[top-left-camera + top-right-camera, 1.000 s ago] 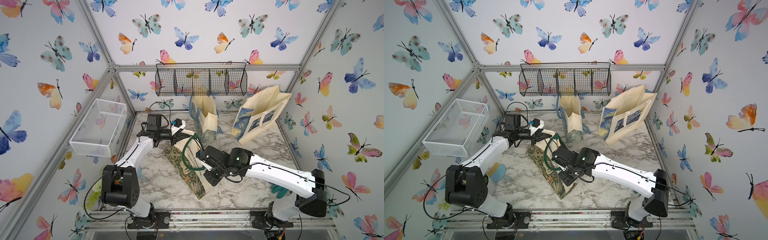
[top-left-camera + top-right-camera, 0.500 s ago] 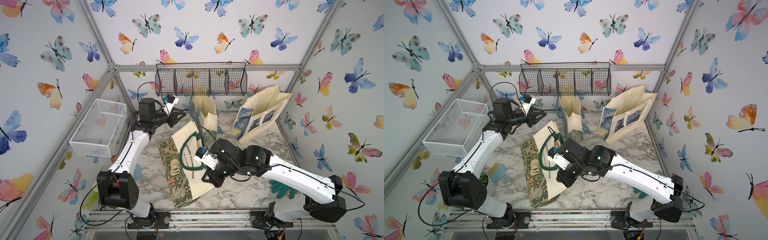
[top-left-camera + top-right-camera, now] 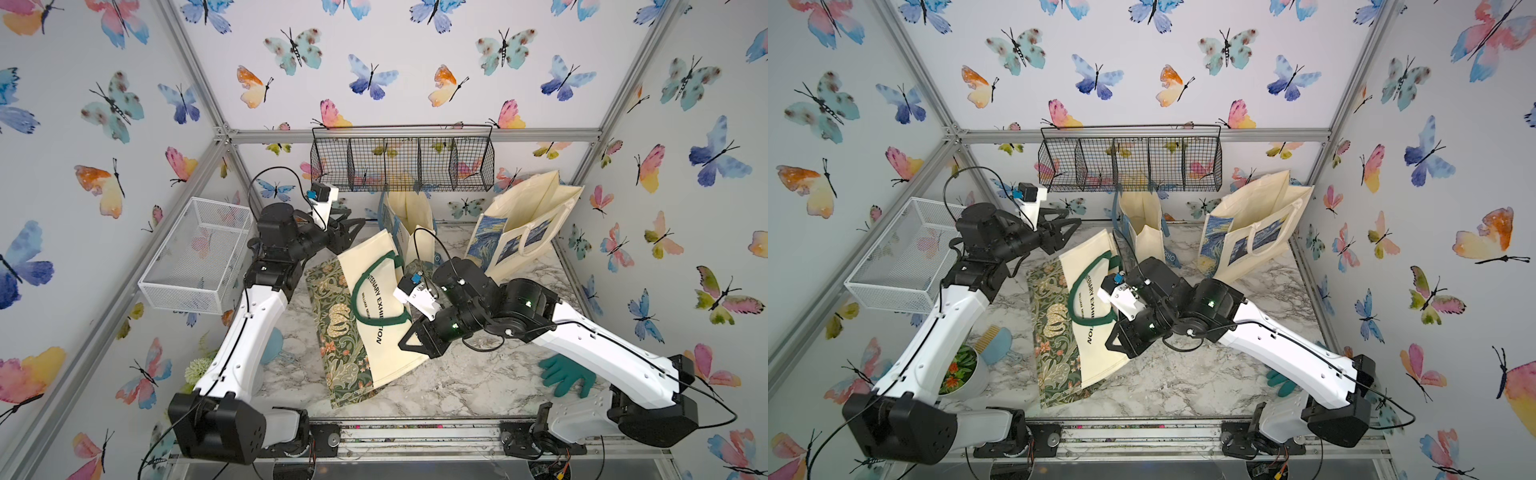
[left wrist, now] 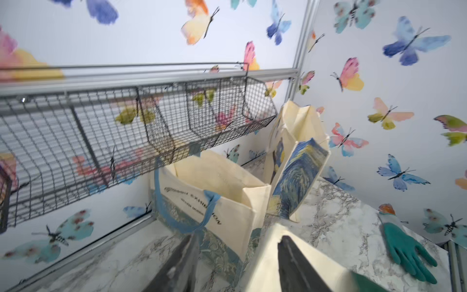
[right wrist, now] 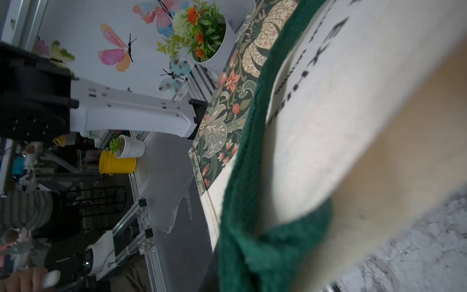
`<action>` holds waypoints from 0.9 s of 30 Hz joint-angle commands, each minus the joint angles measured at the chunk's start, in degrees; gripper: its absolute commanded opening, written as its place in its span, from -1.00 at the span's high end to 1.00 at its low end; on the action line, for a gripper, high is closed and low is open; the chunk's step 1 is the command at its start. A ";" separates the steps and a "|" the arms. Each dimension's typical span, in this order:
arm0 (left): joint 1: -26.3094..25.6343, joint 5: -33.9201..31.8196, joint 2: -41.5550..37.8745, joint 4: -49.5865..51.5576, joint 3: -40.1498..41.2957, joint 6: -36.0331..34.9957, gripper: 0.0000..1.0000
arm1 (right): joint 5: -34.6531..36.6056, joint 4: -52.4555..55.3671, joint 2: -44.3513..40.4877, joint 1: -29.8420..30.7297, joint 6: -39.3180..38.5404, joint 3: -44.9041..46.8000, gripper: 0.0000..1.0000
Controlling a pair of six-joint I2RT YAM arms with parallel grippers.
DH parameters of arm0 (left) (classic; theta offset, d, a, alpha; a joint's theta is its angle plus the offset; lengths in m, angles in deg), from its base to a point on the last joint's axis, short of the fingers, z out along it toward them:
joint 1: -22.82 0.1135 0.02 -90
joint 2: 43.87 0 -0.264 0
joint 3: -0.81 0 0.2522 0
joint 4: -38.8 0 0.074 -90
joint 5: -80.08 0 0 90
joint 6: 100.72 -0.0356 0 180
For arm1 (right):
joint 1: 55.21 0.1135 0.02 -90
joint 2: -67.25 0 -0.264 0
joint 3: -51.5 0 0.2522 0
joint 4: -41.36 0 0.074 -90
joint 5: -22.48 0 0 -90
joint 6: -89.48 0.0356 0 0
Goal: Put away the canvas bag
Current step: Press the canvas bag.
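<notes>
The canvas bag (image 3: 374, 316) (image 3: 1092, 332) hangs tilted above the marble table, cream face with black lettering up, over a dark floral panel. In both top views my right gripper (image 3: 409, 338) (image 3: 1115, 338) is shut on its green handle (image 5: 252, 252), which bunches close to the right wrist camera; the jaws themselves are hidden there. Above the bag's far corner my left gripper (image 3: 357, 226) (image 3: 1073, 222) (image 4: 236, 240) hangs open with nothing between its fingers. The cream corner of the bag shows behind one finger (image 4: 290, 255).
Two other totes stand at the back: one with blue handles (image 3: 409, 224) and a starry-print one (image 3: 523, 228). A black wire basket (image 3: 403, 164) hangs on the back wall, a white one (image 3: 199, 257) on the left. A green glove (image 3: 567, 374) lies right; a flower pot (image 3: 963, 370) stands front left.
My left gripper let go of the bag, opened, and rose toward the back wall. The right arm lifted the handle, and the bag spread out with its cream face showing.
</notes>
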State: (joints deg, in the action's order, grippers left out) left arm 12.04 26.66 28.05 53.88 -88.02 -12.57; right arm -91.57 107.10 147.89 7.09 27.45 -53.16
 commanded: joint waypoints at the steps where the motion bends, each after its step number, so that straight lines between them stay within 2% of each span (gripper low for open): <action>1: -4.13 -5.48 -5.03 -1.37 0.62 -5.99 -0.18 | -7.01 -13.69 -1.11 -2.96 9.05 5.25 0.96; 4: -6.93 -7.77 -6.71 2.90 0.61 -8.40 -0.20 | -13.63 -23.01 0.93 -5.74 13.52 9.14 0.96; 7: -8.60 -8.28 -8.20 8.36 1.84 -11.39 -0.21 | -13.11 -23.17 4.61 -8.35 13.76 7.10 0.96; 8: -8.84 -10.69 -8.97 9.99 2.91 -12.04 -0.21 | -12.09 -23.20 5.48 -9.24 13.98 6.45 0.96; 12: -10.05 -13.15 -13.66 11.61 9.66 -11.37 -0.20 | -11.38 -25.24 9.09 -12.81 17.50 4.92 0.96; 15: -16.71 -22.15 -14.79 17.87 10.08 -13.68 -0.18 | -12.14 -26.47 12.46 -14.73 19.59 3.54 0.96; 19: -31.44 -41.57 -16.78 22.49 11.59 -18.29 -0.48 | -16.77 -32.94 16.40 -17.29 25.45 4.05 0.96; 21: -36.62 -48.92 -17.80 24.35 12.09 -19.16 -0.51 | -18.31 -35.13 18.46 -17.83 27.14 3.42 0.96; 27: -44.48 -62.64 -17.35 31.47 12.80 -14.93 -0.48 | -22.15 -40.91 23.46 -17.92 32.53 0.31 0.96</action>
State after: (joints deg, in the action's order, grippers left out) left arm -30.19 -23.02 10.28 80.00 -75.91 -29.09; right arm -110.90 73.33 170.45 -10.57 56.23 -51.08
